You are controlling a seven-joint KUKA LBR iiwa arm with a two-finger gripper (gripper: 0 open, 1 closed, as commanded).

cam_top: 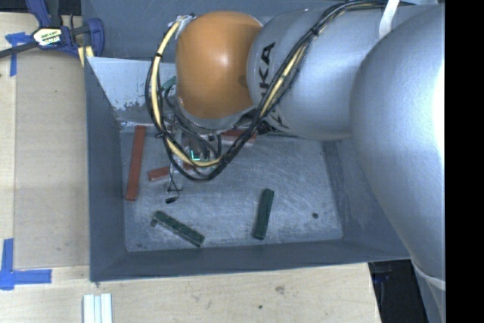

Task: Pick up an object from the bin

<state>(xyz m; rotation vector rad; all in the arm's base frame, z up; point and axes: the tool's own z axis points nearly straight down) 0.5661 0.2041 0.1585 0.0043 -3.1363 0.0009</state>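
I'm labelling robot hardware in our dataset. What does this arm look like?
The arm has smooth, rounded silver-grey links with black KUKA lettering, partly hidden. An orange dome cover caps its wrist. Black and yellow cables run along it and loop round the cover; a white tie binds them.

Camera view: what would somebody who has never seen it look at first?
The big round orange cover on the silver arm catches the eye first, hanging over the back left of the grey bin, with looping cables around it. On the bin's floor, a long reddish-brown stick lies by the left wall, and a dark green bar and a second green bar lie near the front.
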